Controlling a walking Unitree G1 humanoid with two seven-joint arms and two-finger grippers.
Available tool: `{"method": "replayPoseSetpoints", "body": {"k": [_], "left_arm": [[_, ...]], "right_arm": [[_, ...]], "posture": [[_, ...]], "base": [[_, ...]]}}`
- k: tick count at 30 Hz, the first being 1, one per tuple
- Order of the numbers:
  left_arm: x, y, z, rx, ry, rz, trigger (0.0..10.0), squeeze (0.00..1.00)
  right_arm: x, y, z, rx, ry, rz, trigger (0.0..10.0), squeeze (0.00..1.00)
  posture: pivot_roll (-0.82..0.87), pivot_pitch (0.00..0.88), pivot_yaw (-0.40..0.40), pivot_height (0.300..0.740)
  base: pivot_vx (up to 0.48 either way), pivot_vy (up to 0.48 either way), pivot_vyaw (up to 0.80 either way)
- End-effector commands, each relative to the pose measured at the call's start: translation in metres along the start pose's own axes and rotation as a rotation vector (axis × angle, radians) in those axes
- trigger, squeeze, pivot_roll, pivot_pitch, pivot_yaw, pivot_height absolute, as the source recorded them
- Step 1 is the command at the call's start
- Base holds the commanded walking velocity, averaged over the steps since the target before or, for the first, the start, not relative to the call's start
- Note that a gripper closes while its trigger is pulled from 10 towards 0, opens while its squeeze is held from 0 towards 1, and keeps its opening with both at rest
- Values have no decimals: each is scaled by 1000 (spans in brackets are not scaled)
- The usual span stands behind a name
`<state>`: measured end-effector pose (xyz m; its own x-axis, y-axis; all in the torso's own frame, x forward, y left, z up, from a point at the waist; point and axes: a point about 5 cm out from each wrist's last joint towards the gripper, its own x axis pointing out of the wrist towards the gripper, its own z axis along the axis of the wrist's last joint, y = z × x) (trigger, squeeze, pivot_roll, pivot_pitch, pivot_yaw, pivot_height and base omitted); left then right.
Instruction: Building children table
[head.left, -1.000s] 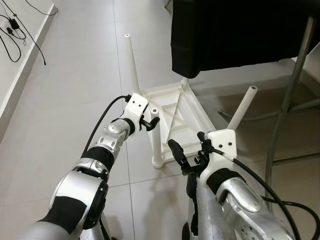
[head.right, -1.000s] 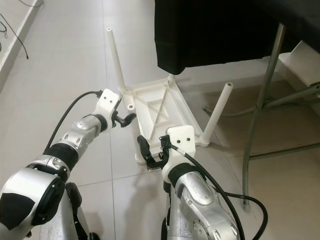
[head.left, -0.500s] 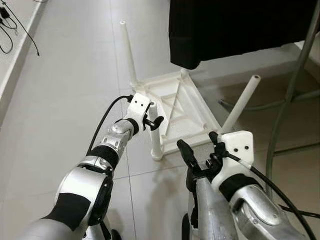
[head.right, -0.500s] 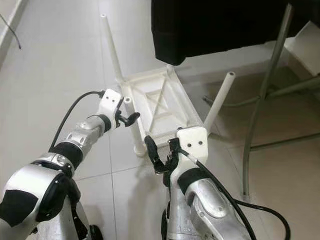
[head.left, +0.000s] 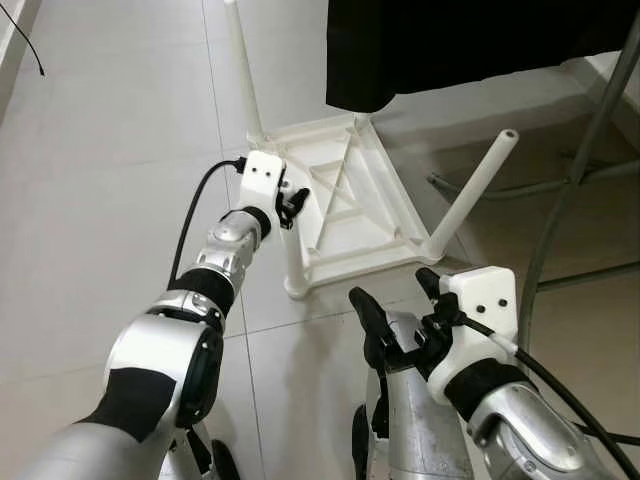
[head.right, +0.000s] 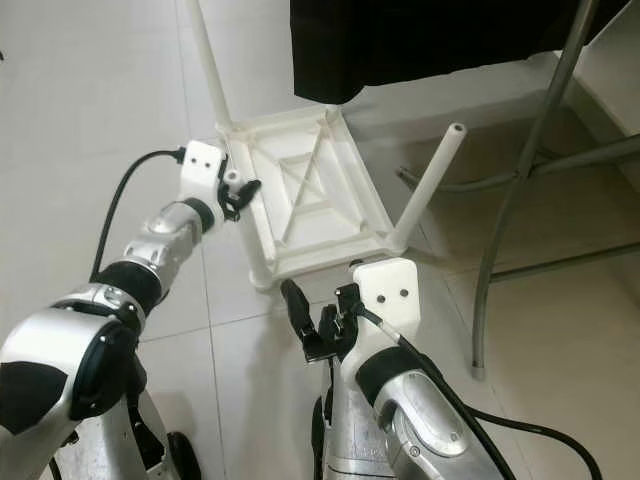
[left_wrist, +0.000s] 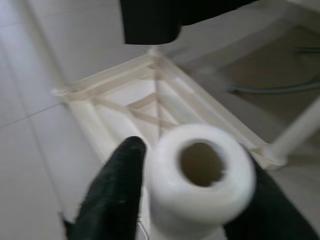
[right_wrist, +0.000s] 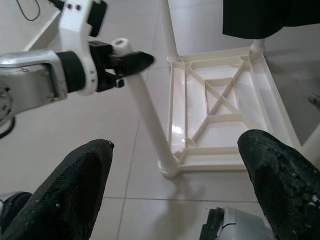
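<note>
Left gripper (head.left: 290, 203) clamps the top of a leg (head.left: 291, 245) standing in the upturned table's (head.left: 350, 205) near corner on the floor. Right gripper (head.left: 400, 305) hovers open nearby. Seating the leg seems done; next, move the table by it.

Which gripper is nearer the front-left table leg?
Left. The left gripper clasps the top of that leg; the right gripper hangs open, short of the table.

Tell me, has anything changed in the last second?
Yes. The left gripper has just clamped the top of the near table leg, now a bit closer to the upturned table. The right gripper stays open above the floor, holding nothing.
</note>
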<state>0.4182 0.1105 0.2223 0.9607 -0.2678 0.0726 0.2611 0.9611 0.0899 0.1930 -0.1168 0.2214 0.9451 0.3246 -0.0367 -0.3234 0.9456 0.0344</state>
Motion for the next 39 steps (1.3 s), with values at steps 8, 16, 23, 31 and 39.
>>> {"method": "replayPoseSetpoints", "body": {"k": [8,16,23,31,39], "left_arm": [[-26,65,-25,52,60,293,0,0],[-127,188,-65,125,121,795,0,0],[-242,236,-113,120,265,1140,0,0],[-240,166,-186,-197,356,947,10000,0],[-159,105,-168,-302,213,559,10000,0]], "right_arm": [[-1,3,4,4,8,21,10000,0],[12,5,5,18,-10,68,10000,0],[27,7,8,18,-25,119,10000,0],[37,3,9,16,-49,130,10000,0],[42,3,7,25,-62,122,10000,0]], "posture": [[-476,363,-39,405],[-363,322,-51,405],[-286,286,-44,405],[-245,267,-30,405],[-228,247,-1,405]], "base": [[0,0,0],[0,0,0],[0,0,0],[0,0,0],[0,0,0]]}}
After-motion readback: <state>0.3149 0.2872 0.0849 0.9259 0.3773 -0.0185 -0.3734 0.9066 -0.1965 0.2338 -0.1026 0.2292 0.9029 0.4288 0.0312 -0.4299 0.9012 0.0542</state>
